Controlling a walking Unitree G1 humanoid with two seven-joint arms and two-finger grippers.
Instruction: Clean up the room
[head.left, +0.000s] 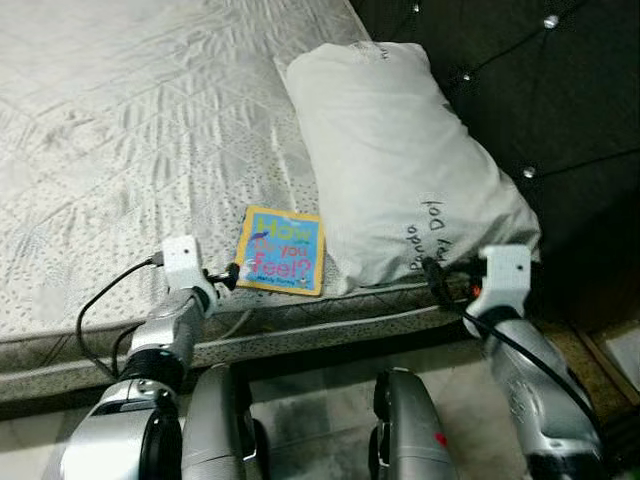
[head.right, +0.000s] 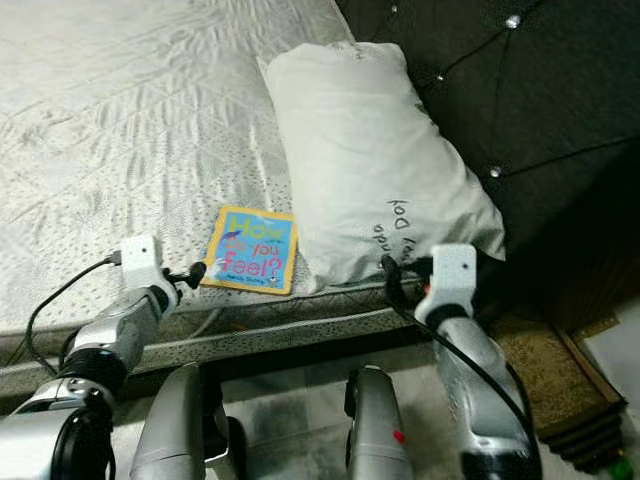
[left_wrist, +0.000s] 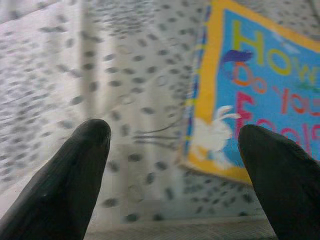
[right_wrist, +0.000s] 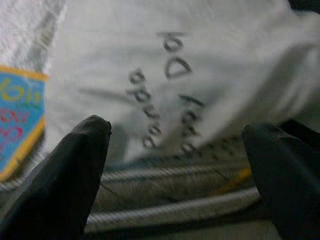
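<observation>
A small square book (head.left: 282, 250) with a yellow border and blue cover reading "How do you feel?" lies flat near the front edge of the bed, just left of a white pillow (head.left: 400, 160). My left gripper (head.left: 230, 274) hovers at the mattress edge right beside the book's near left corner. In the left wrist view its fingers (left_wrist: 75, 170) are open, with the book (left_wrist: 260, 95) ahead and to one side. My right gripper (head.left: 433, 272) sits open at the pillow's front corner, facing the handwriting on the pillow (right_wrist: 170, 80).
The patterned white mattress (head.left: 120, 150) stretches left and back. A dark tufted headboard (head.left: 560, 90) stands on the right behind the pillow. A brownish wooden piece of furniture stands at lower right. The bed's front edge (head.left: 330, 325) is just before my arms.
</observation>
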